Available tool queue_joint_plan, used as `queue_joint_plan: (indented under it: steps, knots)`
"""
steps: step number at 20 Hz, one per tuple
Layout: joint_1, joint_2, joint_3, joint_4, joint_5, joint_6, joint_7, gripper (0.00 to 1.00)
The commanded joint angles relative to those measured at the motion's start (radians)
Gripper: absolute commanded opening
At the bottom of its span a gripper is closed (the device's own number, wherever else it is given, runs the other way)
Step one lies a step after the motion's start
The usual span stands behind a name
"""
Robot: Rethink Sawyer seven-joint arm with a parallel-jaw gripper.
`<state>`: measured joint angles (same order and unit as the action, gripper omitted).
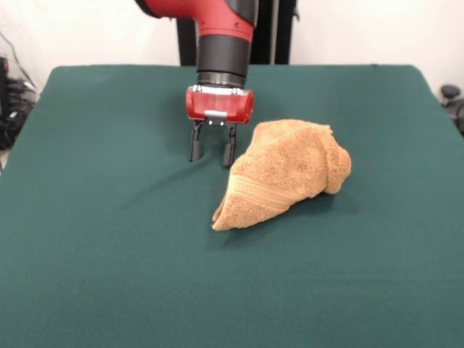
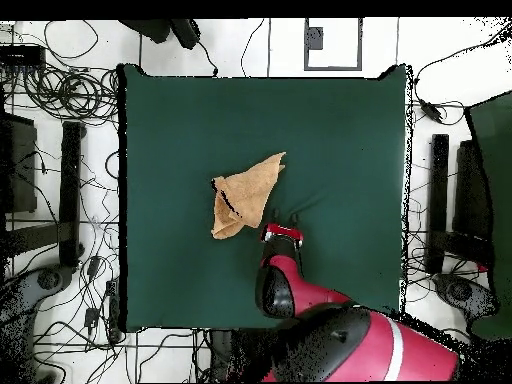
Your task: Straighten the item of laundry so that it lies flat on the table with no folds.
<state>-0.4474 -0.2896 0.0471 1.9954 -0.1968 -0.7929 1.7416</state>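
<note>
Green felt covers my desk [image 1: 109, 254]; the towel [image 1: 286, 174] lies bunched and folded, and my fingers [image 1: 212, 154] hang released just beside it, empty.

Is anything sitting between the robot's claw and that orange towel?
No. The front view shows only bare green table between the end effector and the towel.

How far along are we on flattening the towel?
Nothing looks done: the towel sits bunched in a folded, cone-like heap on the table. In hand: the gripper hangs open and empty just beside the heap, not touching it. Left: grasping an edge and spreading it fully flat.
</note>
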Motion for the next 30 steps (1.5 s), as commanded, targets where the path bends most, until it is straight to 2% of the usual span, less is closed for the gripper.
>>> queue_joint_plan:
  steps: [1, 9, 24, 30]
  knots:
    - [0.091, 0.107, 0.119, -0.019, 0.057, 0.077, 0.244, 1.0]
    - [0.082, 0.108, 0.127, -0.016, 0.048, 0.079, 0.255, 1.0]
    - [0.139, 0.065, 0.152, 0.062, 0.182, 0.059, 0.315, 1.0]
    - [0.139, 0.074, 0.156, 0.059, 0.185, 0.052, 0.312, 1.0]
